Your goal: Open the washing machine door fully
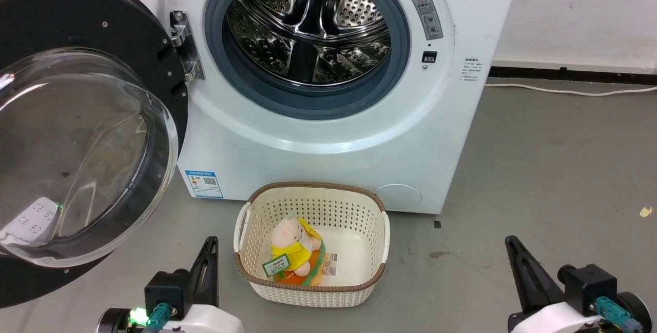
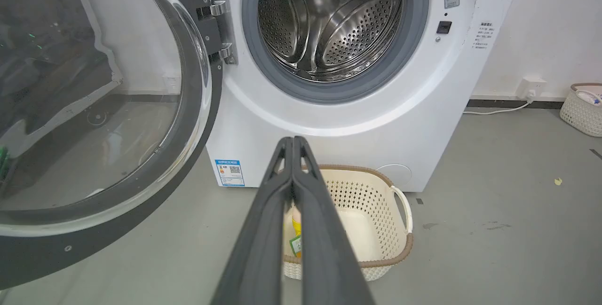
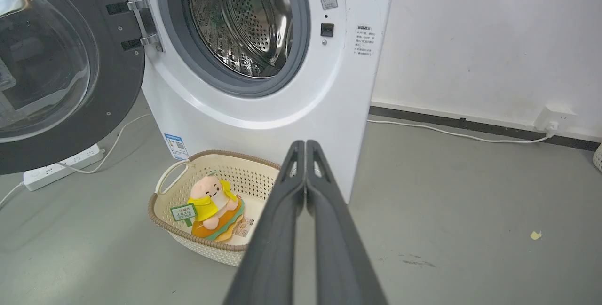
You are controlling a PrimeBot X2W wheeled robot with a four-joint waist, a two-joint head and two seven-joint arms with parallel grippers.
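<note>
- The grey floor (image 1: 539, 169) lies open to the right of the washing machine (image 1: 318, 138), as far as the wall. A white cable (image 1: 564, 90) runs along the foot of that wall.
- The washing machine door (image 1: 87, 143) hangs on its metal hinge (image 1: 185, 45) at the left edge of the round opening. It is swung wide out to the left, and its glass bowl bulges toward the robot. The steel drum (image 1: 308, 30) and the grey gasket (image 1: 318, 104) are uncovered.
- The left tool (image 2: 292, 141) has its two fingers pressed together along their length. It holds nothing and touches nothing. It stands near the lower rim of the door, apart from it.
- The right tool (image 3: 305, 144) is closed in the same way, with nothing in it, over bare floor well to the right.
- A cream basket (image 1: 313, 187) sits on the floor just before the lower front of the machine, between the two tools. A plush toy (image 1: 290, 251) with a green tag lies inside it.
- A white power strip (image 3: 61, 166) lies on the floor under the open door.
- A second basket (image 2: 583, 107) stands by the wall, far to the right.
</note>
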